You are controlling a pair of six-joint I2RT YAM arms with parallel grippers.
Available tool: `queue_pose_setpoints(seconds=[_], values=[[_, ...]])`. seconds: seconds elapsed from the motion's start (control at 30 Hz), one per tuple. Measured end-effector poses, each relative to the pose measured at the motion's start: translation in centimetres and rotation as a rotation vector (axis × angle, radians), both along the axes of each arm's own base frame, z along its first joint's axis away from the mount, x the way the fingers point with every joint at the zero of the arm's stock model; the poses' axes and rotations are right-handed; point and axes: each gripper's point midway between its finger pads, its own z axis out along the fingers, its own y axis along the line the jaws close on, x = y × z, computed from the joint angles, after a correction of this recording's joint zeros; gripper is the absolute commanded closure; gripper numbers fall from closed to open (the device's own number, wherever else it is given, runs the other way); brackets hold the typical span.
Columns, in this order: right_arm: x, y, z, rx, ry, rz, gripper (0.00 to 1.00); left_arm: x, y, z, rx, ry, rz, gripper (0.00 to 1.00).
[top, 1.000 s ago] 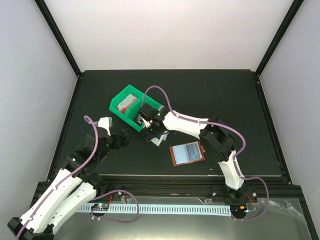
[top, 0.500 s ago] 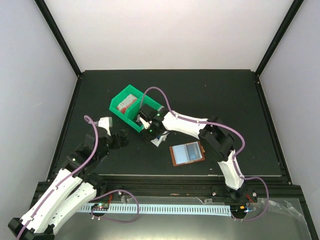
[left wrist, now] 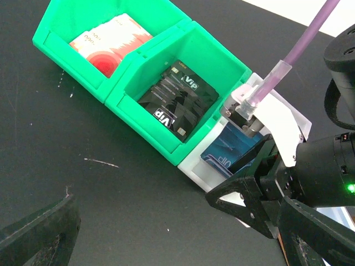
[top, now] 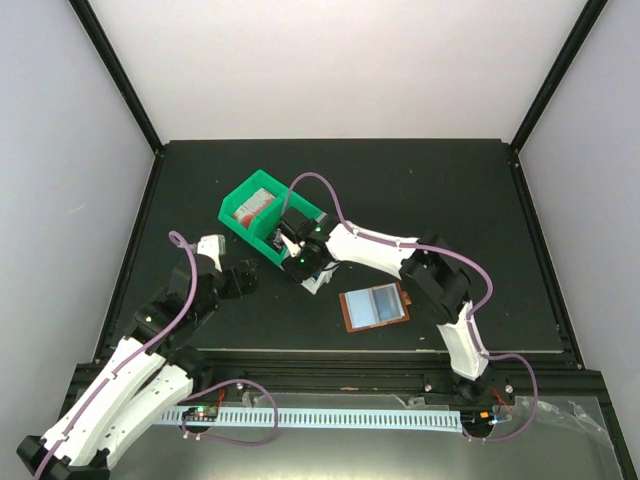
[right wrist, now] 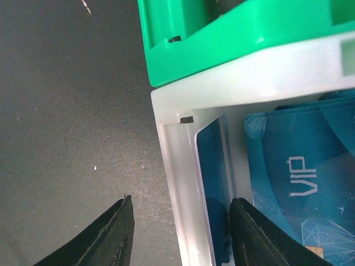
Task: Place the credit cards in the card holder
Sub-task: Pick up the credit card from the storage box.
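One black table (top: 450, 200) carries it all, and both arms are over it. The right arm (top: 380, 250) reaches across to the bins, while the left arm (top: 130, 350) is parked near the left edge.

The green double bin (left wrist: 111, 94) sits with the white bin (right wrist: 172, 166) touching its end. The brown card holder (top: 375, 306) lies opened flat, well apart, nearer the right arm's base.

Now the cards. The red and white card (left wrist: 108, 44) is in the far green compartment, its print too small to read. The black card (left wrist: 177, 102) in the next one reads "VIP" twice, in white. The blue card (right wrist: 288, 177) in the white bin says "VIP" too. A second blue card (right wrist: 213, 183) stands on edge against that bin's wall.

The right gripper (right wrist: 181, 202) straddles the wall and that card, jaws apart, with one finger outside and one inside. The left gripper (left wrist: 177, 244) gapes wide, holding nothing.

Since a second ago the right jaws have narrowed and the wrist has nudged toward the bins. The holder and left arm haven't moved.
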Motion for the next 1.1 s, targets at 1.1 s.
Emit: queue_pose_setpoints(seconds=[1.1], values=[[-0.5, -1.1, 0.9, 0.011, -0.007, -0.053, 0.71, 0.3, 0.2, -0.3, 0.001, 0.010, 0.012, 0.01]])
